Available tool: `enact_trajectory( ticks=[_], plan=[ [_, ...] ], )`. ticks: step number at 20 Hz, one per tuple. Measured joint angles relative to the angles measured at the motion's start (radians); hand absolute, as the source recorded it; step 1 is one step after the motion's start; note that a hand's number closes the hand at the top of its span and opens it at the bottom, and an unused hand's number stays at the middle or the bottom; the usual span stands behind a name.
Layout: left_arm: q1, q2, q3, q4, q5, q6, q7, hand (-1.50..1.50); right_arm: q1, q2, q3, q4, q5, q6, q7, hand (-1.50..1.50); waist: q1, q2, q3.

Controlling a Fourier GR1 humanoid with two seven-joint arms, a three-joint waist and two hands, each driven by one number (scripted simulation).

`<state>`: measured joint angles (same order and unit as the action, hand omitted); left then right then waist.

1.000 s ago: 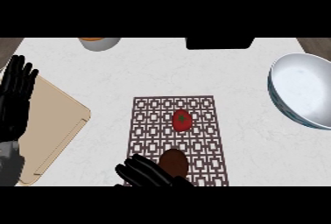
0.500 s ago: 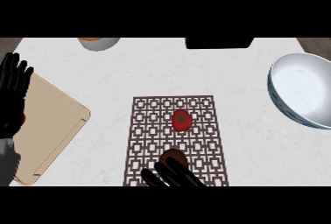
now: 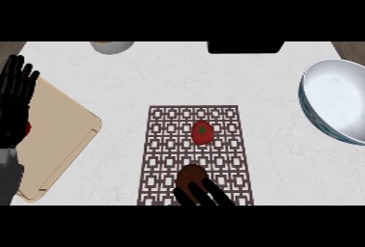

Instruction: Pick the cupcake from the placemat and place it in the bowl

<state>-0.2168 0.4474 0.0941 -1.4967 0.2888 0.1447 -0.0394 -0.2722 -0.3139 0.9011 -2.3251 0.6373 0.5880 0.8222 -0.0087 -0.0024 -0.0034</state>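
Note:
A brown cupcake (image 3: 190, 174) sits at the near end of the patterned placemat (image 3: 165, 144). Only the fingers of my right hand (image 3: 204, 194) show, rising from the lower edge. They are fairly straight and open, and their tips lie against the cupcake's near side, covering part of it. The large white bowl (image 3: 335, 103) stands at the right edge, well away from the hand. My left hand (image 3: 16, 103) rests open at the left edge with its fingers up.
A red tomato-like item (image 3: 203, 133) lies in the middle of the placemat. A tan cutting board (image 3: 61, 140) is at the left, with a red bit (image 3: 28, 128) beside my left hand. A small bowl (image 3: 112, 46) and a black object (image 3: 245, 47) sit at the back.
My right hand has shifted right and sunk toward the lower edge, so only its fingers remain in view at the cupcake. The left hand has hardly moved.

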Motion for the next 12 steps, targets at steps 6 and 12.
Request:
enact_trajectory(
  ticks=[6, 12],
  plan=[
    [-0.014, -0.012, 0.010, 0.004, -0.010, -0.013, 0.009, 0.00, -0.007, 0.088, -0.075, 0.003, -0.106, 0.143, 0.046, -1.50, 0.005, 0.001, 0.002],
    [-0.012, -0.025, 0.023, -0.020, -0.027, -0.022, 0.028, 0.00, 0.002, 0.127, -0.122, 0.040, -0.128, 0.200, 0.029, -1.50, 0.008, 0.001, 0.003]
  ],
)
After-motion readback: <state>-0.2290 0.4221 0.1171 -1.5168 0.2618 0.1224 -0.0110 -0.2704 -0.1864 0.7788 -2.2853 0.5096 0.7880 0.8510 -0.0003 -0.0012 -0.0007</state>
